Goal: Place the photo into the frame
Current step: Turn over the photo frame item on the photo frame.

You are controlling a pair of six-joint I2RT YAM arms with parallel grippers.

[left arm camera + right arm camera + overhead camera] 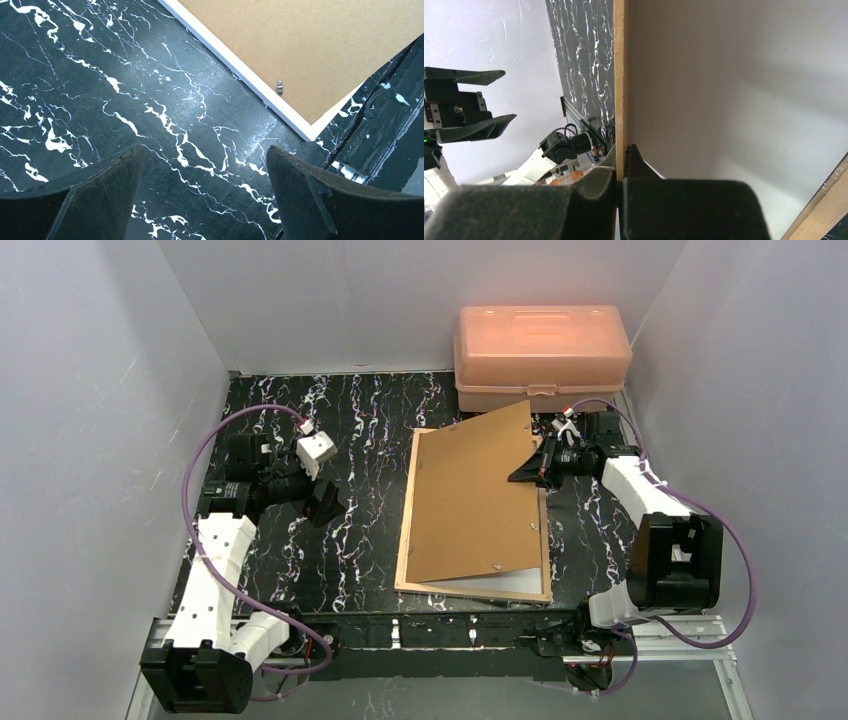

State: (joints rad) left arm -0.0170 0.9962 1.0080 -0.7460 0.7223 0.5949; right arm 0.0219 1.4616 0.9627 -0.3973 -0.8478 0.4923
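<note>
- A thin rectangular picture frame (404, 525) lies back-up, flat on the black, white-veined marble worktop (360, 430), right of centre. Its border looks light wood from above and white in the left wrist view.
- A plain brown backing board (470, 500) sits askew over it, its right side raised.
- The right jaws are clamped on the board's right edge.
- The left jaws stand wide apart over the worktop, left of the frame.
- A pale sheet (505, 583) shows beneath the board; I cannot tell if it is the photo.

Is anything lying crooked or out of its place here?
Yes. The brown backing board lies turned over the frame, its far corner sticking out past the frame's edge toward the orange box. The right gripper pinches its right edge.
</note>
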